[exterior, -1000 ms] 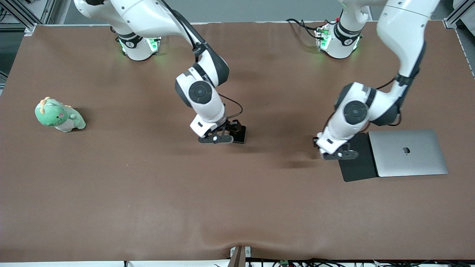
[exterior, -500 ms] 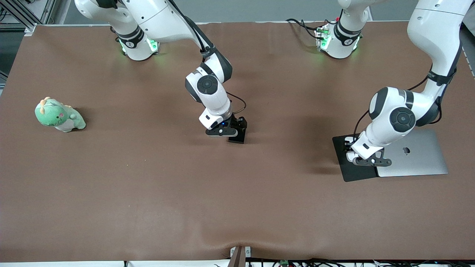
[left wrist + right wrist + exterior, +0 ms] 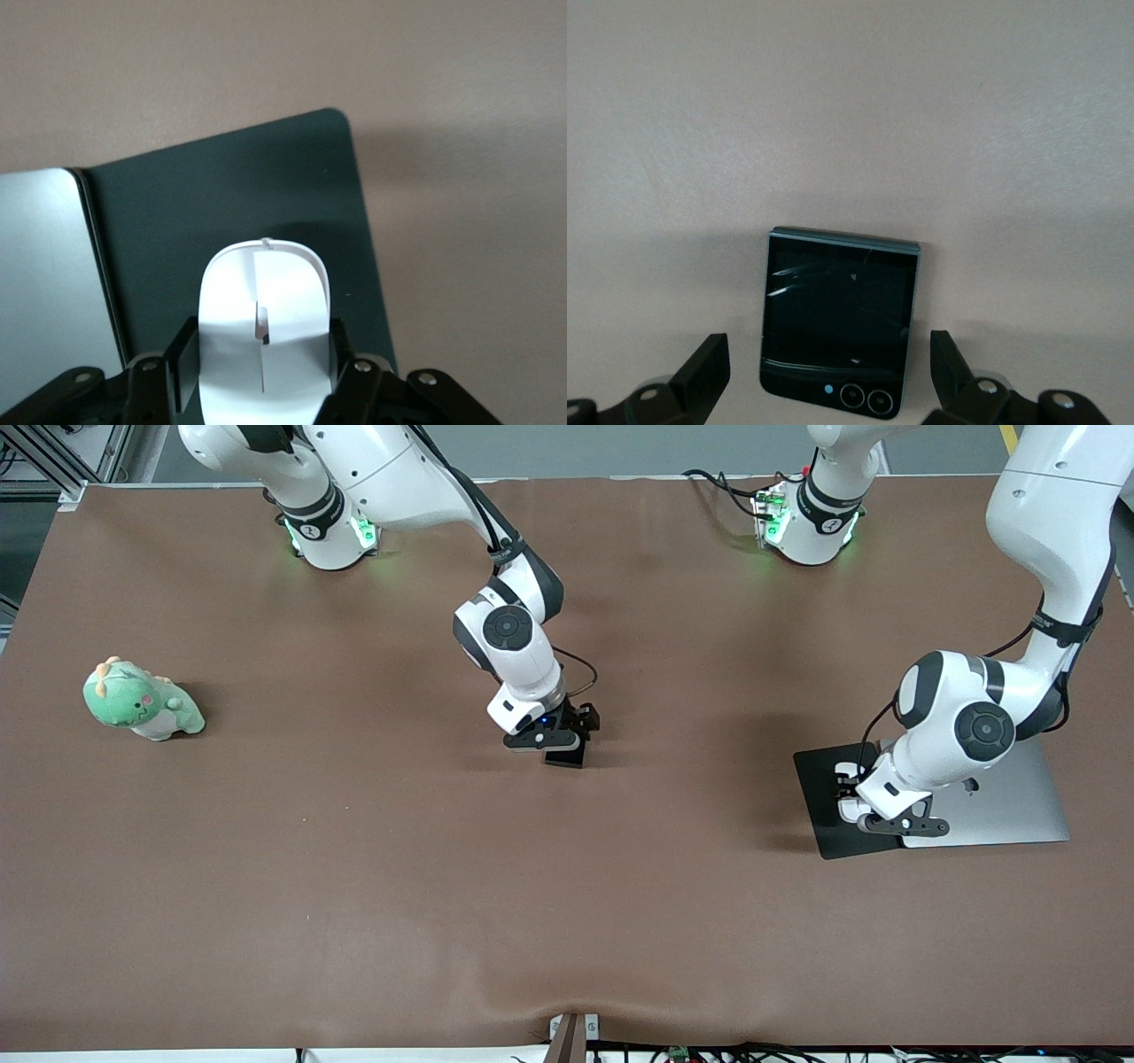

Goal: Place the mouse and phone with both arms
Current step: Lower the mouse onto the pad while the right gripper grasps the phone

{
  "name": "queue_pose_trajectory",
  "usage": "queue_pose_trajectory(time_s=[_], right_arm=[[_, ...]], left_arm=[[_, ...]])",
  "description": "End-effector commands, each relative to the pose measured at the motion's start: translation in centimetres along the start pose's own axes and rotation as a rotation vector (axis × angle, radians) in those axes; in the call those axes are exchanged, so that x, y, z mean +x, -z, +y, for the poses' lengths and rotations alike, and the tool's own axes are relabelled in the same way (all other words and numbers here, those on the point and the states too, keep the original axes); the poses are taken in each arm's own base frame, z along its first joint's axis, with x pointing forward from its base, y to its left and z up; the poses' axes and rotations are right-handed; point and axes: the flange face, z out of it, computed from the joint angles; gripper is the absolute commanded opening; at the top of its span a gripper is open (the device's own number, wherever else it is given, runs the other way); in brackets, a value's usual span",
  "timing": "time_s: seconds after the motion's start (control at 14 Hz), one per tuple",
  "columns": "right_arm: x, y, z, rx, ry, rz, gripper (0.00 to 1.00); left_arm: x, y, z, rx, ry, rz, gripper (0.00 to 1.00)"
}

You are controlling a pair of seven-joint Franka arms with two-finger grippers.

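Observation:
The white mouse [image 3: 264, 301] sits between the fingers of my left gripper [image 3: 264, 359], which is shut on it. The left gripper [image 3: 855, 802] holds it low over the flat black pad [image 3: 819, 779], around the middle of the pad's width. In the front view the mouse is mostly hidden by the hand. The small black phone [image 3: 567, 759] lies flat on the table near the middle. My right gripper [image 3: 556, 746] is just above it. In the right wrist view the phone [image 3: 837, 301] lies between the fingers of the open right gripper [image 3: 828, 354], which stand clear of its sides.
A closed silver laptop [image 3: 1019, 806] lies beside the black pad [image 3: 221, 195] at the left arm's end, partly under the left arm; it also shows in the left wrist view [image 3: 35, 266]. A green plush dinosaur [image 3: 142, 701] sits at the right arm's end. Brown cloth covers the table.
My left gripper has carried the mouse from the pad's outer edge across the pad toward the laptop. My right gripper has shifted slightly toward the left arm's end, over the phone.

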Motion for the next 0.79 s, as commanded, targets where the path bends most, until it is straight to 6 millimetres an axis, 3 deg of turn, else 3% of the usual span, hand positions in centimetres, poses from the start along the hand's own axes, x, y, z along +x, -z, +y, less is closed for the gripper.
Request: queue_pose_trajectory(time_s=[0.0, 0.5, 0.57, 0.64, 0.71], right_arm=[[0.2, -0.7, -0.4, -0.007, 0.000, 0.013, 1.00], [-0.7, -2.4, -1.8, -0.041, 0.009, 0.044, 1.00], [-0.5, -2.4, -1.8, -0.048, 0.013, 0.051, 1.00], [-0.3, -2.3, -1.8, -0.050, 0.017, 0.055, 1.00], [-0.3, -2.3, -1.8, -0.055, 0.026, 0.058, 1.00]], left_arm=[[0.2, -1.3, 0.1, -0.026, 0.000, -0.012, 0.49], [0.1, -3.8, 0.2, -0.040, -0.019, -0.010, 0.53], [0.1, -4.1, 0.1, -0.040, -0.021, -0.014, 0.58], [0.0, -4.3, 0.2, -0.029, -0.037, -0.015, 0.93], [0.0, -4.3, 0.2, -0.020, -0.049, -0.015, 1.00]])
